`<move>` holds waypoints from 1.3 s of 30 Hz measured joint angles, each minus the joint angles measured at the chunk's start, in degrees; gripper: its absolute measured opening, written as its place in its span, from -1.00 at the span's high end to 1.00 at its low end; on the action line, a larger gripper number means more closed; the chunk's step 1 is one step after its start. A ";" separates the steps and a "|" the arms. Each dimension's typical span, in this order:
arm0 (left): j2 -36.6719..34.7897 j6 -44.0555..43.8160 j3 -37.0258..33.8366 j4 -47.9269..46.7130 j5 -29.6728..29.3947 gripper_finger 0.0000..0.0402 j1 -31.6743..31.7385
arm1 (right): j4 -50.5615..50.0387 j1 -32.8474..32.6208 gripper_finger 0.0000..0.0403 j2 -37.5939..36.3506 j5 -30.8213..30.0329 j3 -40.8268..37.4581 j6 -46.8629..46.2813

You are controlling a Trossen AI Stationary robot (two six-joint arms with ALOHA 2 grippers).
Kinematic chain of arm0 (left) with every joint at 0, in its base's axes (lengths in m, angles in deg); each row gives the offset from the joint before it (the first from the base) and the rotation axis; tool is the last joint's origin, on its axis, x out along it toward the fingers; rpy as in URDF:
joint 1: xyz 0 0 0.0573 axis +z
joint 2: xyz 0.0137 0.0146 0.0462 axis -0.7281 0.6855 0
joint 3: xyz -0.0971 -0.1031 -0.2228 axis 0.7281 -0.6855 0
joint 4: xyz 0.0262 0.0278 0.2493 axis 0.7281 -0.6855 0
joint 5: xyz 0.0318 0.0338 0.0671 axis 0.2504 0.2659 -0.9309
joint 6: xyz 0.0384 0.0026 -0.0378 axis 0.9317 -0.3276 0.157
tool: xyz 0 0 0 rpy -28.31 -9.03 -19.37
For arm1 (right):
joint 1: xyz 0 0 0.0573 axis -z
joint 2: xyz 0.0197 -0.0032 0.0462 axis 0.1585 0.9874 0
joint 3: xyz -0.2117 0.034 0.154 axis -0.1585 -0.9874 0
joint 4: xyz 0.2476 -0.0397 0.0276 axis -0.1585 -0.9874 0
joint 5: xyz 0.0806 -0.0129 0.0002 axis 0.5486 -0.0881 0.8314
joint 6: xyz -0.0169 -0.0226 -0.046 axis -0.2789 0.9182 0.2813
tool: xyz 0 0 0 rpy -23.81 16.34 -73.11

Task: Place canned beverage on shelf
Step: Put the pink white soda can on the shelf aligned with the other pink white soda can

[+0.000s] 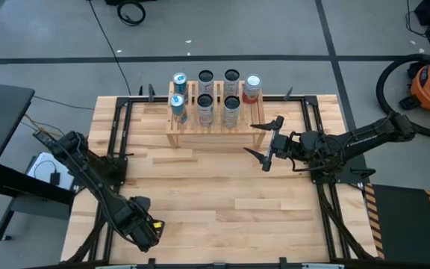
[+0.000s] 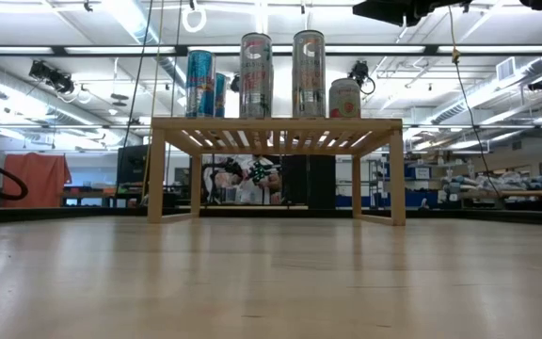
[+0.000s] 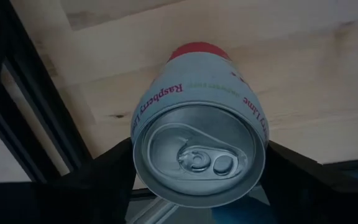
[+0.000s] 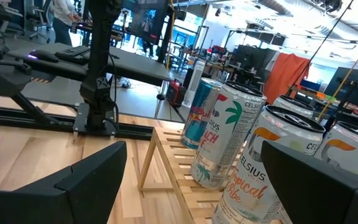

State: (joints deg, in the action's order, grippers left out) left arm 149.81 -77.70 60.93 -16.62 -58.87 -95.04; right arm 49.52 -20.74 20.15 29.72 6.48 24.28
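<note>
Two arms in play. Left gripper (image 1: 146, 228) sits at the near left corner of the table (image 1: 222, 209), well away from the shelf (image 1: 211, 134). In its wrist view a raspberry-lime can (image 3: 199, 146) stands between its fingers (image 3: 104, 177), lid end facing the camera, red base pointing down at the planks. Jaws stand on either side of the can body and look close against it, but I cannot tell whether they have actually clamped. My read: the can stands upright here so the pincer can take it across the body before carrying it over.

Right gripper (image 1: 267, 146) hovers wide open and empty just off the shelf's right end, fingers pointed at the rack; likely waiting clear of the left arm's route.

Shelf holds seven cans upright in two rows: blue cans (image 1: 178, 108) farthest from the right gripper, tall silver Celsius cans (image 1: 205, 110) in the middle, a short red-bottomed can (image 1: 252, 88) nearest it on the back row. The front slot just ahead of the right gripper looks free, probably the target spot.
</note>
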 joint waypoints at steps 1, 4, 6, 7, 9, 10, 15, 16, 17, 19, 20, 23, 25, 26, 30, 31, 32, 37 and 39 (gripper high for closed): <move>0.00 0.91 0.00 0.11 0.00 -0.49 -0.01 | 0.00 0.00 -0.90 0.00 0.00 0.00 -0.01; -0.11 2.47 0.00 -0.94 -0.89 -0.48 -0.12 | 0.10 0.00 -0.90 0.00 0.00 0.00 -0.01; -0.11 4.31 0.00 -1.40 -1.81 -0.48 -0.10 | 0.10 0.02 -0.90 0.00 0.00 0.00 0.01; -0.11 5.23 0.00 -1.44 -1.96 -0.48 0.08 | 0.11 0.02 -0.90 0.00 0.00 0.00 0.01; -0.11 7.14 0.02 -1.48 -2.05 -0.48 0.47 | 0.10 0.02 -0.90 0.00 0.00 0.00 -0.01; -0.11 7.69 0.02 -1.48 -2.12 -0.48 0.58 | 0.19 0.01 -0.90 0.00 0.00 0.00 0.00; -0.11 9.34 0.02 -1.50 -2.21 -0.47 0.82 | 0.28 0.00 -0.90 0.00 0.00 0.00 0.01; -0.11 9.21 0.02 -1.39 -2.21 -0.47 0.82 | 0.50 0.02 -0.90 0.00 0.00 0.00 0.01; -0.11 9.29 0.02 -1.11 -2.25 -0.47 0.82 | 1.34 0.17 -0.90 0.02 0.00 -0.02 0.01; -0.11 10.41 0.02 0.17 -2.34 -0.49 0.82 | 3.75 0.94 -0.90 -0.01 0.00 0.00 0.03; -0.11 10.69 0.02 0.96 -2.36 -0.51 0.84 | 4.58 1.27 -0.90 -0.04 0.00 0.01 -0.01; -0.11 10.76 0.02 2.22 -2.51 -0.56 0.91 | 6.68 1.79 -0.90 0.00 -0.06 0.00 -0.16; -0.11 10.81 0.02 2.66 -2.54 -0.58 0.89 | 6.83 1.84 -0.90 -0.02 -0.02 0.02 -0.16; -0.11 10.85 0.02 2.69 -2.56 -0.59 0.89 | 6.74 1.84 -0.90 0.01 -0.02 0.02 -0.16; -0.09 11.96 0.02 2.68 -2.70 -0.63 0.91 | 6.83 1.88 -0.90 0.02 0.27 0.02 -0.16; -0.04 12.32 -0.01 2.69 -2.71 -0.64 0.91 | 7.12 1.90 -0.90 0.02 0.78 0.02 -0.16; 0.10 12.52 -0.02 2.75 -2.70 -0.64 0.93 | 7.75 1.96 -0.90 0.02 1.18 0.02 -0.18; 1.15 15.17 -0.02 3.88 -1.46 -0.54 1.45 | 8.87 2.00 -0.90 0.02 4.16 0.02 -1.46; 1.30 15.90 0.06 4.09 -1.11 -0.48 1.65 | 8.83 2.18 -0.90 0.02 7.24 0.02 -1.58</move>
State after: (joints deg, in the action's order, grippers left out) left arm 151.11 -61.80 60.99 -12.53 -59.98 -93.38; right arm 58.35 -18.55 20.17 36.96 6.50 22.71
